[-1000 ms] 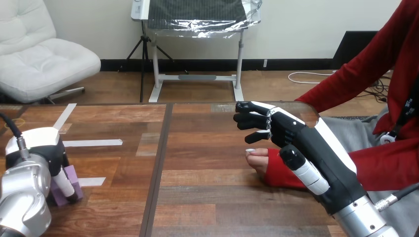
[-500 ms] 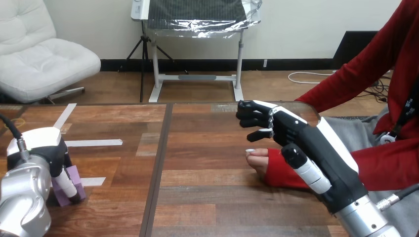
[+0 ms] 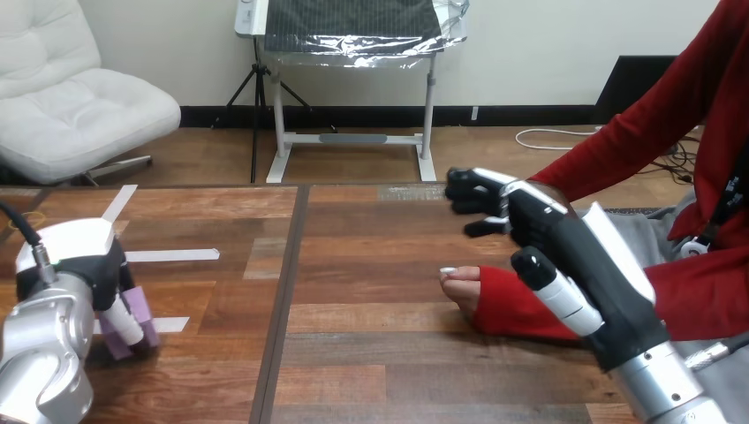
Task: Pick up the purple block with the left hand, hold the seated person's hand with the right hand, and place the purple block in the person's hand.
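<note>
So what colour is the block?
Purple. The block shows best in the head view.

The counter [image 3: 371, 353] was brown wood planking with clear grain and a low sheen. White tape strips [image 3: 172, 255] near its left edge looked matt and papery. By the same edge, the purple block [image 3: 141, 307] had a dull, smooth face. The left hand [image 3: 78, 246] and right hand [image 3: 555, 237] wore smooth, faintly glossy white shells over black plastic-looking parts. The left forearm [image 3: 40, 362] and right forearm [image 3: 667, 396] were brushed silver metal. The person's sleeve [image 3: 519, 302], toward the counter's right edge, was soft, matt red cloth.
</note>
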You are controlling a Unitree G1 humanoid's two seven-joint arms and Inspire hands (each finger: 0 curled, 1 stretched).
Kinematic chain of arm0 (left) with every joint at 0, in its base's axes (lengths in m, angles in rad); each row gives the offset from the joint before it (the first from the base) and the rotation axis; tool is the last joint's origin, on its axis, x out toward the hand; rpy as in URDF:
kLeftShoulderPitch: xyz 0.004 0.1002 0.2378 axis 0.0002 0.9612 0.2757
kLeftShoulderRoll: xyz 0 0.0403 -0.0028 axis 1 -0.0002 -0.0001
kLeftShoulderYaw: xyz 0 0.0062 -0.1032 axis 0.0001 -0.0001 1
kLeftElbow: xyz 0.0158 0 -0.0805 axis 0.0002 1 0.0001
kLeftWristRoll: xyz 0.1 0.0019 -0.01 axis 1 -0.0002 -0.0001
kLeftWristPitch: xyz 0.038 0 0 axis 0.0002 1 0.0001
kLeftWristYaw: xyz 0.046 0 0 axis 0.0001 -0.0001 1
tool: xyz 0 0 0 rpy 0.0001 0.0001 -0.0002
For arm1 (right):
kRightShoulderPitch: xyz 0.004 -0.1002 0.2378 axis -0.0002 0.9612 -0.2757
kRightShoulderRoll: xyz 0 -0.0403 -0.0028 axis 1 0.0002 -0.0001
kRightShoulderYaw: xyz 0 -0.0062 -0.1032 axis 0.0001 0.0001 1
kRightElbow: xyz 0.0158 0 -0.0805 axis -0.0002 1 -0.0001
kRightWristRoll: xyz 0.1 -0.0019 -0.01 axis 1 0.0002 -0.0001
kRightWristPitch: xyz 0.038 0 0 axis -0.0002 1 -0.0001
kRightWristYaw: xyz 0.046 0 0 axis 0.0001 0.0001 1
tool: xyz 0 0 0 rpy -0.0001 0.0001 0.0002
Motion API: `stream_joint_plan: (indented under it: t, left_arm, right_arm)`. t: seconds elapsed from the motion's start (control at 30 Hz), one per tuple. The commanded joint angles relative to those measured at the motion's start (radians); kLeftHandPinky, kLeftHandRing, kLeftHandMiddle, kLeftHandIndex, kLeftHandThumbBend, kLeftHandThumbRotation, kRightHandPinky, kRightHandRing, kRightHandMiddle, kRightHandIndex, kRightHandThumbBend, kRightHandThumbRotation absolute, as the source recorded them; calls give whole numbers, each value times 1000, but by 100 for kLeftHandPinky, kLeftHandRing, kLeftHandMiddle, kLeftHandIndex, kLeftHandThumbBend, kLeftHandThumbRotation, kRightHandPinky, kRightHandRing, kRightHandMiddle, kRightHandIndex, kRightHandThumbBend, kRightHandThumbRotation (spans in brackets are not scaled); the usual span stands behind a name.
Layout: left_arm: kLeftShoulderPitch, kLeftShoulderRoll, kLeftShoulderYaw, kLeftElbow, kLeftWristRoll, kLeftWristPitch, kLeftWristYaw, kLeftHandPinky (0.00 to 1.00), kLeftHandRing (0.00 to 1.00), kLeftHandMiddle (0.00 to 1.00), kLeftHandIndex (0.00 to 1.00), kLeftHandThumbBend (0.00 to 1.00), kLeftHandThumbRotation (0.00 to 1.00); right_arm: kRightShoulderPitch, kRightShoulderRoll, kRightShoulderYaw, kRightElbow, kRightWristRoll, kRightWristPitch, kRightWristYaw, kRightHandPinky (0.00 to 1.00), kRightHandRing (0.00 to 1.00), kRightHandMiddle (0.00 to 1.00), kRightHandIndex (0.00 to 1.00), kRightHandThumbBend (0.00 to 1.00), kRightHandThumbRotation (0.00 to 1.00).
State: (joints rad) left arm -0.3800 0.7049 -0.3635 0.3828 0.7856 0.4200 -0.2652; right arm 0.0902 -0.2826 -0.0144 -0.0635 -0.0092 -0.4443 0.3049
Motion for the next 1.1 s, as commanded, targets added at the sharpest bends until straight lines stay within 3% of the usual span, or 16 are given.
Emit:
stream_joint_plan:
  t: [0.0,0.43,0.8,1.07]
  left_arm:
    - [-47,10,40,-68,-1,-10,19,45,51,55,48,84,0]
    - [-38,7,57,-126,-2,-14,12,55,48,49,46,83,0]
    - [-17,6,81,-184,-17,-18,11,64,58,54,46,82,0]
    - [-5,11,92,-226,-18,-11,-7,63,59,55,47,81,0]
  right_arm:
    - [-93,-18,-34,26,-17,-36,-29,73,80,81,83,100,100]
    - [-149,-43,-66,90,-81,-81,-78,72,79,82,84,92,100]
    - [-187,-91,-90,121,-148,-74,-127,75,81,83,84,93,100]
    - [-215,-143,-102,143,-213,-51,-150,74,82,85,86,97,99]
